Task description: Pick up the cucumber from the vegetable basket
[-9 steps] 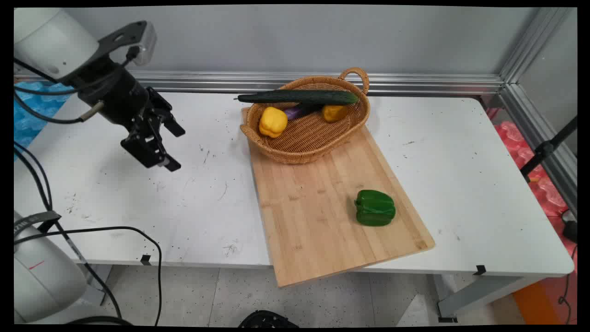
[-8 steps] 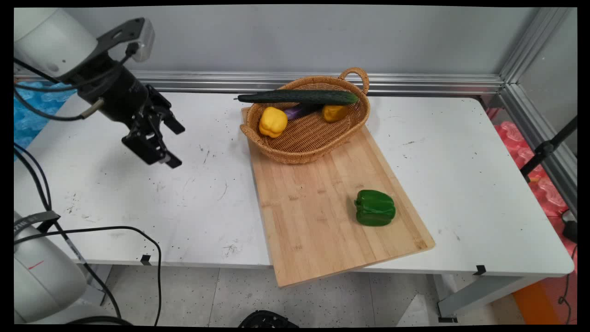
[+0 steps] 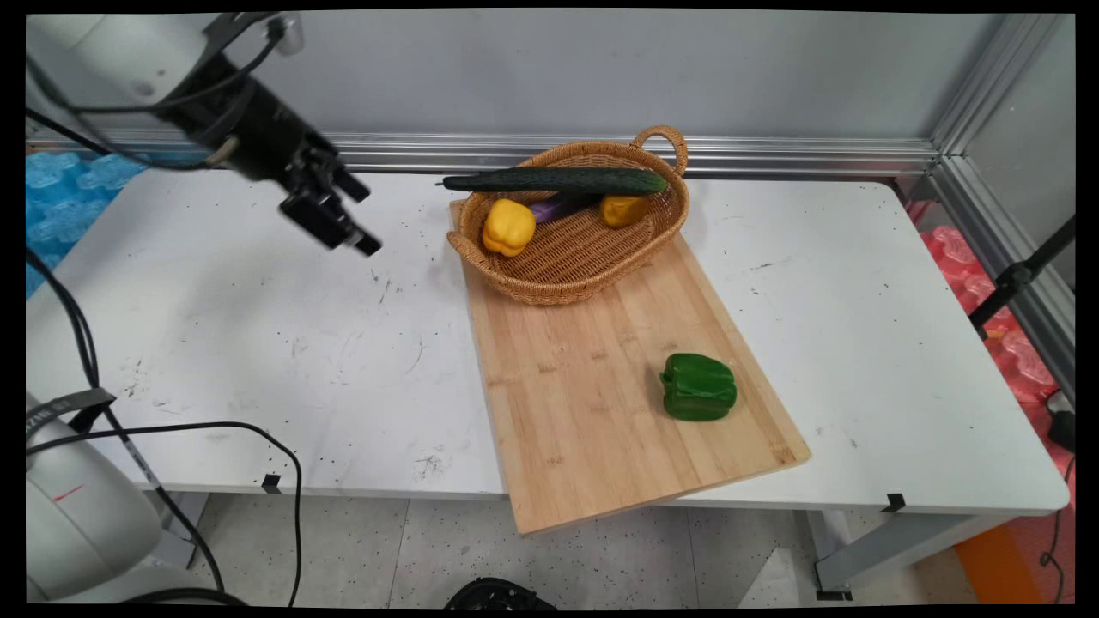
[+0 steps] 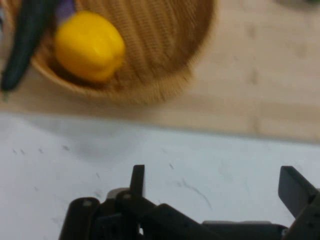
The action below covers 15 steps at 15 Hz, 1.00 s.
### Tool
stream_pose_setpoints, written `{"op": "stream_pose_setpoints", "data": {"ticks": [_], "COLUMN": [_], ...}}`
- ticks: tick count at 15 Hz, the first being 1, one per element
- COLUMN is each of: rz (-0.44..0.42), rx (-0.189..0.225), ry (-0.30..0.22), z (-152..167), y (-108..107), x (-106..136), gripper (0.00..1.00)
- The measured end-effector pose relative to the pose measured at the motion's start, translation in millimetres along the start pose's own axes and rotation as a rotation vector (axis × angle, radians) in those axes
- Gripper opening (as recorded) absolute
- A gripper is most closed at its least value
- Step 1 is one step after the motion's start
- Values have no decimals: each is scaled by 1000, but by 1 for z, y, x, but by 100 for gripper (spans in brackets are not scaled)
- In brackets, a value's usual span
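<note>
Pincer [image 3: 339, 225] spread, empty, near basket [image 3: 573, 257]; cucumber [image 3: 556, 180] lies crosswise atop.

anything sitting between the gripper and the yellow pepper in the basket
Only the basket's own near rim. The open gripper hangs above bare table left of it, and the yellow pepper lies just inside that rim. The cucumber lies across the far side.

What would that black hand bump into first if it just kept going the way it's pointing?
Probably the bare white table just short of the wooden board; the wicker basket lies beyond. The hand points down-right, open and empty. Depth is uncertain.
</note>
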Motion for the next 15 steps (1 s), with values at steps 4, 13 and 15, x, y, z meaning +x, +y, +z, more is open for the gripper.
{"op": "stream_pose_setpoints", "data": {"ticks": [4, 13, 15], "rz": [-31, -22, -13], "rx": [45, 118, 125], "ry": [65, 122, 124], "z": [21, 85, 100], "y": [-25, -80, -90], "x": [34, 103, 113], "gripper": [100, 100, 100]}}
